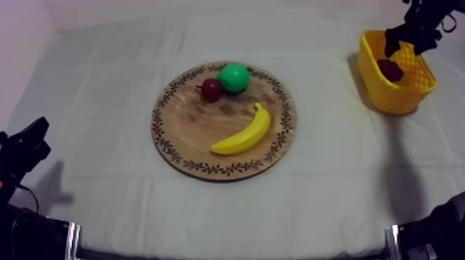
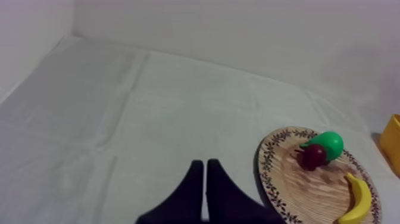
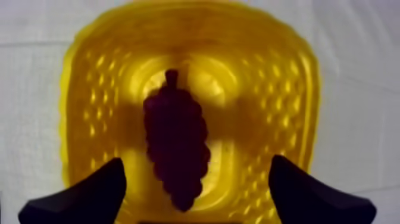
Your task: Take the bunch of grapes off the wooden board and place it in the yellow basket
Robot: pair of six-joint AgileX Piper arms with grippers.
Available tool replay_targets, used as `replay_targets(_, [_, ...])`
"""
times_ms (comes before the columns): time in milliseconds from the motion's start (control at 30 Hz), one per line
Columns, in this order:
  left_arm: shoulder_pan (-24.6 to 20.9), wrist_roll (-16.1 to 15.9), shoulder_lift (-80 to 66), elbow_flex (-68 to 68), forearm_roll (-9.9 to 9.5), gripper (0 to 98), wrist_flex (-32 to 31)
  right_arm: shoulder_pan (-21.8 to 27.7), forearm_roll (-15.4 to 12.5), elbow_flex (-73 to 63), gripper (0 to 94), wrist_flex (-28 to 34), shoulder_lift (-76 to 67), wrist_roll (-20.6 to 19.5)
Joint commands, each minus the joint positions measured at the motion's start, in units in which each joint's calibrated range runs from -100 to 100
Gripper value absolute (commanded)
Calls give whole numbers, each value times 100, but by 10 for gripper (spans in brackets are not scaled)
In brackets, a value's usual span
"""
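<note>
right tool [image 3: 196, 162] spread over grapes [image 3: 174, 146], stem pointing away

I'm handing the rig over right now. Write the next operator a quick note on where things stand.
The left gripper is shut on nothing, parked away from the wooden board.
The right gripper is open above the yellow basket.
The bunch of grapes lies inside the basket, free of the fingers.
The banana, pear and small red fruit are on the board.
Done: grapes delivered. Left: probably just lifting the right arm clear.
</note>
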Motion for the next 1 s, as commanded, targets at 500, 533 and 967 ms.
replay_targets(500, [0,-1,0,-2,-4,1,-5,315,-270,2473,546,-1469,-3489,188])
replay_targets(533, [0,-1,0,-2,-4,1,-5,307,-259,2692,540,-1552,-3730,175])
replay_targets(967, [0,-1,0,-2,-4,1,-5,91,-15,5228,458,-2706,-6543,-126])
